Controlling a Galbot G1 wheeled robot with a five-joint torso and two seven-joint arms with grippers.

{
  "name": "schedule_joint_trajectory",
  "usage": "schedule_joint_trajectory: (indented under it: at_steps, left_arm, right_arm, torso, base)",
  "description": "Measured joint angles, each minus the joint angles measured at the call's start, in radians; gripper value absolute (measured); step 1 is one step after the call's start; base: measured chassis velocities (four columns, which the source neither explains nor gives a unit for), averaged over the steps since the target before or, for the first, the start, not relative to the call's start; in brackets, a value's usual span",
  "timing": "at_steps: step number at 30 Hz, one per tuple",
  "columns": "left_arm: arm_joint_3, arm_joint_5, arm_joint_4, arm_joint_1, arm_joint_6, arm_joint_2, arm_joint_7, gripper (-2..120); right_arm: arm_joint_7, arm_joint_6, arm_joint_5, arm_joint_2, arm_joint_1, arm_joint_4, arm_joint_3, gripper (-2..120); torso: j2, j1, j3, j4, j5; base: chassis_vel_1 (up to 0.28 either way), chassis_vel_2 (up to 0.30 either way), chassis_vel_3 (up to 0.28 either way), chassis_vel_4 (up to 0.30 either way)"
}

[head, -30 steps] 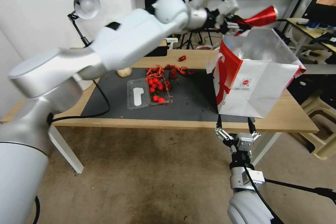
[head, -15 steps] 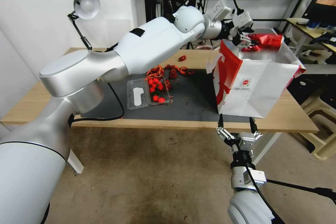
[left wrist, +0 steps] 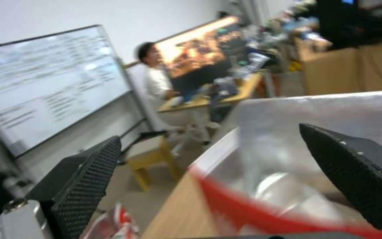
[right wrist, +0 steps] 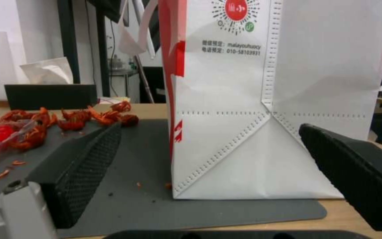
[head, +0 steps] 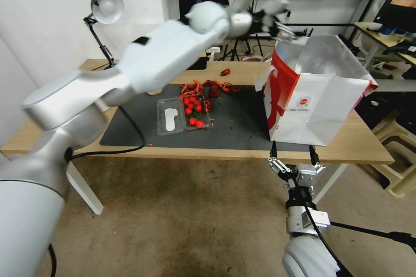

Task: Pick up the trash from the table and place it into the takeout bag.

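The takeout bag (head: 320, 95) stands open on the right end of the table (head: 346, 151), its foil lining showing. My left gripper (head: 284, 30) hovers above the bag's back left corner, open and empty. In the left wrist view its fingers (left wrist: 85, 179) spread over the bag's red rim (left wrist: 253, 212), with a blurred pale round shape inside. A beige paper ball (head: 152, 91) peeks out behind my left arm. My right gripper (head: 294, 162) waits open below the table's front edge, facing the bag (right wrist: 253, 116).
A clear tray of cherry tomatoes (head: 184, 114) lies on the dark mat (head: 234, 125), with red crayfish shells (head: 210, 88) behind it. A desk lamp (head: 104, 6) stands at the back left. Beige stools (head: 398, 156) sit right of the table.
My left gripper held a crushed red packet over the bag's mouth. It has since opened, let the packet go, and pulled up and left. The right arm has stayed put.
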Motion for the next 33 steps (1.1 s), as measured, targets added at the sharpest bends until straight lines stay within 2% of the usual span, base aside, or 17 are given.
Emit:
schedule_joint_trajectory:
  at_steps: [2, 4, 5, 6, 7, 10, 11, 13, 14, 16, 17, 21, 24, 25, 29, 31, 33]
  left_arm:
    - [-0.021, -0.005, -0.023, 0.027, -0.005, 0.028, -0.022, 100]
    - [-0.075, -0.010, -0.077, 0.092, -0.010, 0.091, -0.083, 100]
    - [-0.097, -0.011, -0.102, 0.124, -0.011, 0.116, -0.118, 100]
    - [-0.131, -0.012, -0.145, 0.173, -0.010, 0.159, -0.184, 100]
    - [-0.131, -0.012, -0.145, 0.173, -0.010, 0.159, -0.184, 100]
    - [-0.198, -0.011, -0.236, 0.272, -0.013, 0.233, -0.325, 100]
    - [-0.198, -0.011, -0.236, 0.272, -0.013, 0.233, -0.325, 100]
    - [-0.245, -0.007, -0.309, 0.339, -0.018, 0.277, -0.434, 100]
    - [-0.245, -0.007, -0.309, 0.339, -0.018, 0.277, -0.434, 100]
    - [-0.305, 0.002, -0.376, 0.408, -0.022, 0.314, -0.500, 100]
    - [-0.305, 0.002, -0.376, 0.408, -0.022, 0.314, -0.500, 100]
    - [-0.393, 0.019, -0.458, 0.514, -0.022, 0.363, -0.525, 100]
    - [-0.487, 0.039, -0.533, 0.660, -0.021, 0.401, -0.534, 100]
    - [-0.487, 0.039, -0.533, 0.660, -0.021, 0.401, -0.534, 100]
    - [-0.656, 0.086, -0.646, 0.912, -0.036, 0.449, -0.523, 100]
    - [-0.663, 0.089, -0.651, 0.921, -0.038, 0.450, -0.523, 100]
    - [-0.766, 0.131, -0.723, 1.069, -0.065, 0.460, -0.527, 100]
  right_arm:
    - [0.000, 0.000, 0.000, 0.000, 0.000, 0.000, -0.001, 100]
    - [0.000, -0.001, -0.001, 0.000, -0.001, 0.000, 0.000, 100]
    - [0.000, -0.001, -0.001, 0.000, -0.001, 0.001, 0.000, 100]
    - [0.000, -0.002, -0.001, 0.000, -0.001, 0.001, -0.001, 100]
    - [0.000, -0.002, -0.001, 0.000, -0.001, 0.001, -0.001, 100]
    - [0.000, -0.005, -0.003, 0.002, 0.001, 0.001, -0.006, 100]
    - [0.000, -0.005, -0.003, 0.002, 0.001, 0.001, -0.006, 100]
    - [-0.001, -0.005, -0.006, 0.003, -0.001, 0.001, -0.008, 100]
    - [-0.001, -0.005, -0.006, 0.003, -0.001, 0.001, -0.008, 100]
    - [-0.001, -0.005, -0.007, 0.003, -0.004, 0.002, -0.008, 100]
    - [-0.001, -0.005, -0.007, 0.003, -0.004, 0.002, -0.008, 100]
    - [-0.001, -0.005, -0.008, 0.002, -0.008, 0.007, -0.008, 100]
    - [-0.002, -0.004, -0.011, 0.004, -0.009, 0.008, -0.011, 100]
    - [-0.002, -0.004, -0.011, 0.004, -0.009, 0.008, -0.011, 100]
    - [-0.005, -0.004, -0.016, 0.007, -0.006, 0.003, -0.020, 100]
    - [-0.005, -0.004, -0.016, 0.007, -0.006, 0.003, -0.020, 100]
    - [-0.006, -0.003, -0.020, 0.010, -0.006, -0.001, -0.024, 100]
  torso:
    - [0.000, 0.000, 0.000, -0.0003, -0.0002]
    - [0.000, 0.000, 0.000, -0.0002, 0.0000]
    - [0.000, 0.000, 0.000, -0.0002, 0.0000]
    - [0.000, 0.000, 0.000, -0.0003, -0.0004]
    - [0.000, 0.000, 0.000, -0.0003, -0.0004]
    - [0.000, 0.000, 0.000, 0.0001, -0.0002]
    - [0.000, 0.000, 0.000, 0.0001, -0.0002]
    - [0.000, 0.000, 0.000, -0.0004, 0.0004]
    - [0.000, 0.000, 0.000, -0.0004, 0.0004]
    - [0.000, 0.000, 0.000, -0.0008, 0.0006]
    - [0.000, 0.000, 0.000, -0.0008, 0.0006]
    - [0.000, 0.000, 0.000, -0.0003, 0.0003]
    - [0.000, 0.000, 0.000, -0.0004, 0.0002]
    - [0.000, 0.000, 0.000, -0.0004, 0.0002]
    - [0.000, 0.000, 0.000, 0.0000, 0.0000]
    - [0.000, 0.000, 0.000, 0.0000, 0.0001]
    - [0.000, 0.000, 0.000, -0.0003, 0.0003]
  base:
    - [0.000, 0.000, 0.000, 0.000]
    - [0.000, 0.000, 0.000, 0.000]
    - [0.000, 0.000, 0.000, 0.000]
    - [0.000, 0.000, 0.000, 0.000]
    - [0.000, 0.000, 0.000, 0.000]
    - [0.000, 0.000, 0.000, 0.000]
    - [0.000, 0.000, 0.000, 0.000]
    - [0.000, 0.000, 0.000, 0.000]
    - [0.000, 0.000, 0.000, 0.000]
    - [0.000, 0.000, 0.000, 0.000]
    - [0.000, 0.000, 0.000, 0.000]
    - [0.000, 0.000, 0.000, 0.000]
    - [0.000, 0.000, 0.000, 0.000]
    - [0.000, 0.000, 0.000, 0.000]
    - [0.000, 0.000, 0.000, 0.000]
    - [0.000, 0.000, 0.000, 0.000]
    - [0.000, 0.000, 0.000, 0.000]
